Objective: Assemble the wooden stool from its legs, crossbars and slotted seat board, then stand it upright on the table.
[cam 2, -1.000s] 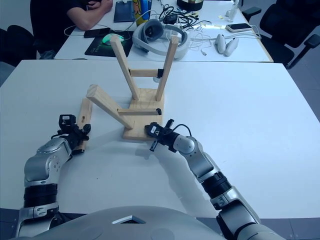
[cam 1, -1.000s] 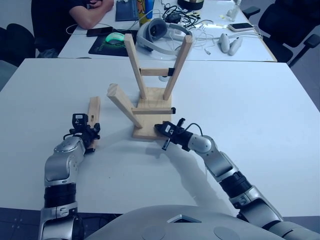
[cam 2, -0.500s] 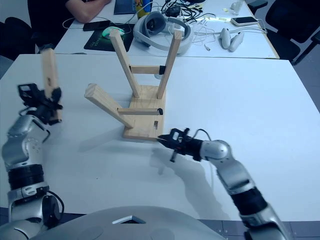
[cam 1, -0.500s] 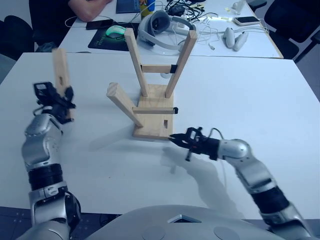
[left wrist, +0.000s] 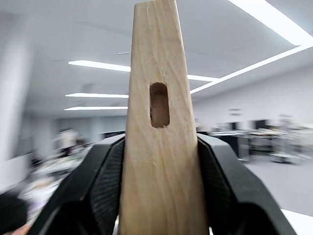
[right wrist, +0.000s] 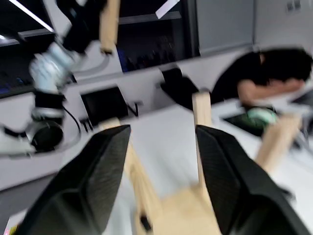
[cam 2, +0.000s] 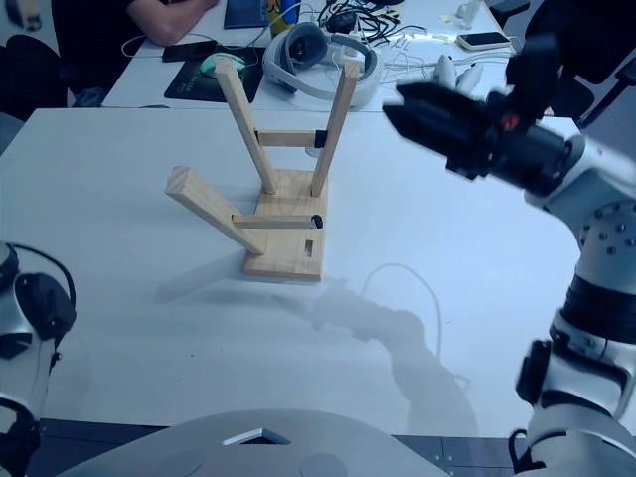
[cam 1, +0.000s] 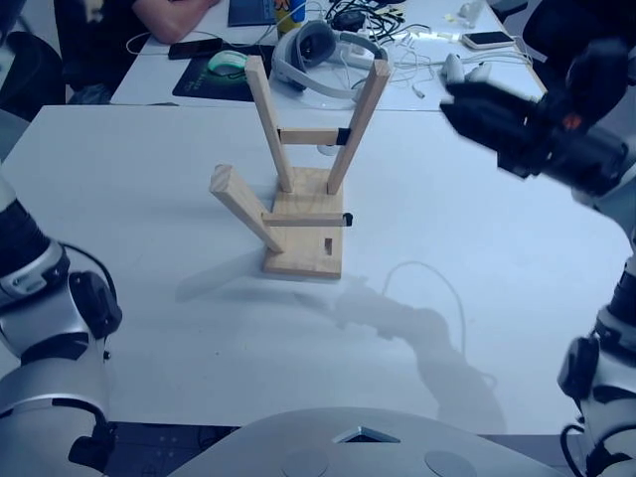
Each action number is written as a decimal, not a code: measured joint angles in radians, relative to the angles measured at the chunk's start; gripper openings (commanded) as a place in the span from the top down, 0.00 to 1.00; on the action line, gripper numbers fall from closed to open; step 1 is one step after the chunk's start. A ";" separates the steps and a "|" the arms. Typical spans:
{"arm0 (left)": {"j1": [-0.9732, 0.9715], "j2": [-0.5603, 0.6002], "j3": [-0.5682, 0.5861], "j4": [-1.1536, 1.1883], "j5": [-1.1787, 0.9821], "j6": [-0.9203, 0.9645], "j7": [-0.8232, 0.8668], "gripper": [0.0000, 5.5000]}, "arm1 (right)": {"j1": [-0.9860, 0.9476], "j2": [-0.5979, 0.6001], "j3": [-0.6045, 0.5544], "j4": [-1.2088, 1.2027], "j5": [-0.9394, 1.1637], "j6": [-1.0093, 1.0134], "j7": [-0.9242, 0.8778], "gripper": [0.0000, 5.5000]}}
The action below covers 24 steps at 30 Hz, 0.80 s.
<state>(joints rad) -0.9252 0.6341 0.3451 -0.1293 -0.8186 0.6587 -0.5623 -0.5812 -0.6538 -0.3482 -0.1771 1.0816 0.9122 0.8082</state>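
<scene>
The part-built stool stands upside down mid-table. Its slotted seat board [cam 1: 303, 248] lies flat. Two legs [cam 1: 270, 124] stand upright on it, joined by a crossbar [cam 1: 310, 136]. A third leg [cam 1: 243, 207] leans out to the left on a second crossbar [cam 1: 303, 220]. My left gripper [left wrist: 161, 161] is shut on a loose wooden leg [left wrist: 159, 147] with a mortise hole, held high and pointing at the ceiling. My right gripper [cam 2: 397, 105] hangs open and bare, raised above the table to the right of the stool; its fingers [right wrist: 105, 171] frame the stool [right wrist: 201, 117].
A second table behind carries a headset [cam 1: 323, 65], a mouse [cam 1: 227, 62], a phone [cam 1: 487, 40] and cables. A person sits at its far left. The white table [cam 1: 149, 298] spreads wide around the stool.
My left gripper has lifted the loose leg off the table and carried it up high. My right gripper has pulled back from the seat board's near edge and risen to the right.
</scene>
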 measured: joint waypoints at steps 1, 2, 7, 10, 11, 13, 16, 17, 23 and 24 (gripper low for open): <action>-0.022 -0.024 -0.029 0.005 -0.017 0.012 -0.017 0.62 | -0.032 0.025 0.000 0.018 0.023 0.003 -0.026 0.41; -0.038 -0.066 -0.074 0.009 -0.044 0.033 -0.040 0.62 | -0.072 0.066 0.002 0.038 0.060 0.008 -0.063 0.40; -0.040 -0.180 -0.211 -0.008 -0.139 0.144 -0.111 0.62 | -0.159 0.144 -0.001 0.073 0.212 0.038 -0.133 0.24; -0.040 -0.200 -0.241 -0.024 -0.219 0.235 -0.156 0.62 | -0.167 0.161 -0.032 0.095 0.312 0.050 -0.153 0.15; -0.040 -0.194 -0.248 -0.024 -0.226 0.255 -0.172 0.62 | -0.167 0.161 -0.034 0.099 0.328 0.050 -0.158 0.15; -0.040 -0.179 -0.246 -0.011 -0.252 0.293 -0.196 0.62 | -0.167 0.162 -0.037 0.102 0.360 0.051 -0.166 0.14; -0.041 -0.159 -0.238 0.018 -0.266 0.322 -0.218 0.62 | -0.166 0.157 -0.051 0.105 0.445 0.080 -0.152 0.14; -0.041 -0.155 -0.235 0.026 -0.267 0.324 -0.224 0.62 | -0.165 0.155 -0.060 0.106 0.473 0.089 -0.147 0.14; -0.041 -0.145 -0.236 0.037 -0.267 0.340 -0.256 0.62 | -0.165 0.136 -0.069 0.118 0.525 0.091 -0.170 0.14; -0.041 -0.144 -0.237 0.037 -0.267 0.342 -0.258 0.62 | -0.165 0.137 -0.064 0.111 0.515 0.085 -0.173 0.14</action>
<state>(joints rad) -0.9659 0.4900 0.1080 -0.0923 -1.0860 1.0004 -0.8204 -0.7457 -0.5170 -0.4126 -0.0659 1.5970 0.9976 0.6357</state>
